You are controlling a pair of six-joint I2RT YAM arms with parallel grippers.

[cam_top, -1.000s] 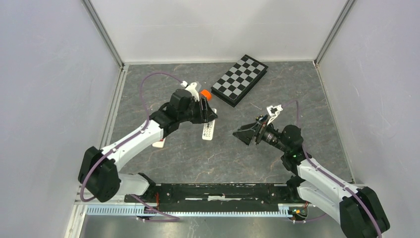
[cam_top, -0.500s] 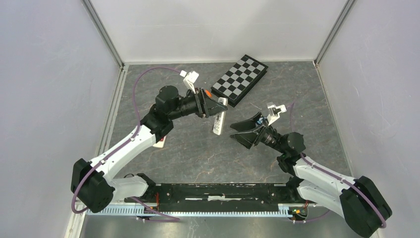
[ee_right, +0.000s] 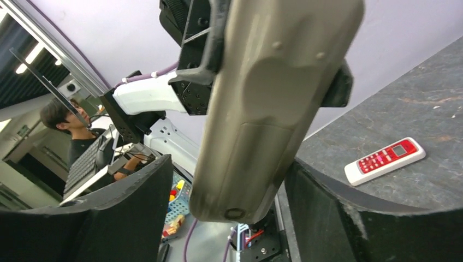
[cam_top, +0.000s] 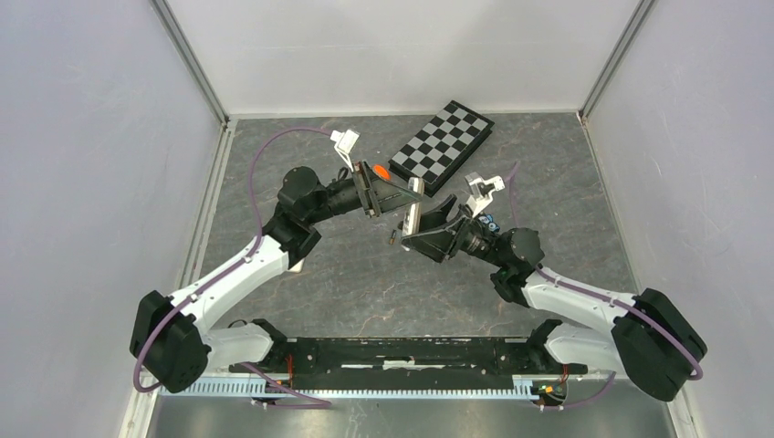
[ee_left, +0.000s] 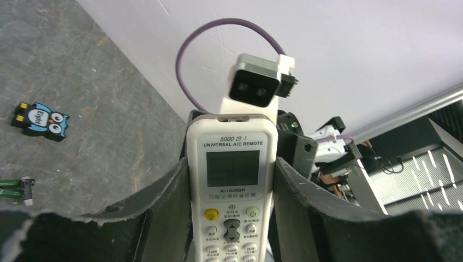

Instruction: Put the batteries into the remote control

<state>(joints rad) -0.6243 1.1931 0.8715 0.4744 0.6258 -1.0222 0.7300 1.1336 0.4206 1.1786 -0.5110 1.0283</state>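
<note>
Gripping the white remote [ee_left: 231, 180] by its sides, the left gripper [cam_top: 407, 199] holds it aloft, screen toward its own camera. The right gripper [ee_right: 229, 169] is open, its jaws flanking the remote's back.

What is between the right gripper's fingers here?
The white remote, its back showing, held up by the left gripper. The right gripper straddles it, with a gap visible on one side. The right wrist view shows this.
</note>
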